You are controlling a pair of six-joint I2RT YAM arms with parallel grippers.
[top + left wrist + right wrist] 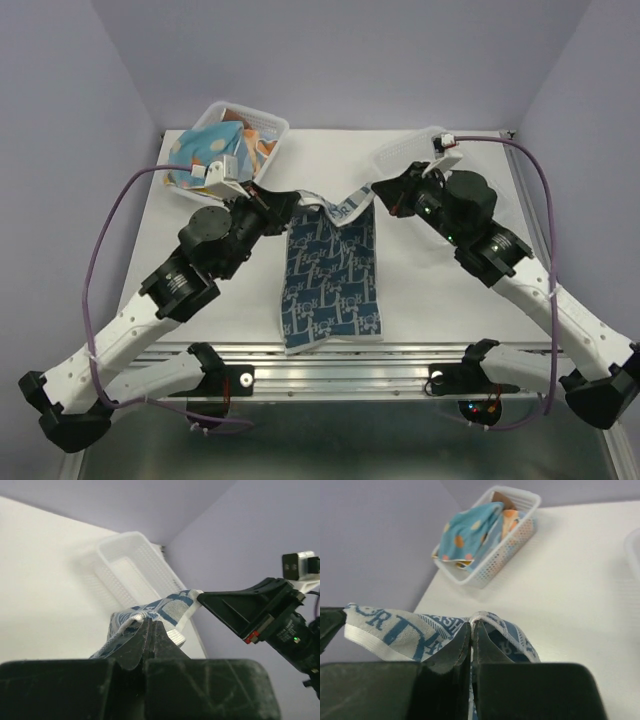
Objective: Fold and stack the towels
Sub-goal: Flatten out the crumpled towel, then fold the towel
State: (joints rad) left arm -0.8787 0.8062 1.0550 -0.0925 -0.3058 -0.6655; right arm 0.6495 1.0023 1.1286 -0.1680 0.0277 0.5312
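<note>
Top external: two baskets (272, 124) (400, 152), one printed towel (330, 285).
Far-left basket (272, 124) holds cloths (205, 147); left end effector (292, 201), right end effector (378, 190) clench towel's far corners.

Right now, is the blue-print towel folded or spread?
Spread. The blue-print towel hangs long toward the near edge; left pincer and right pincer each pinch a raised far corner.
</note>
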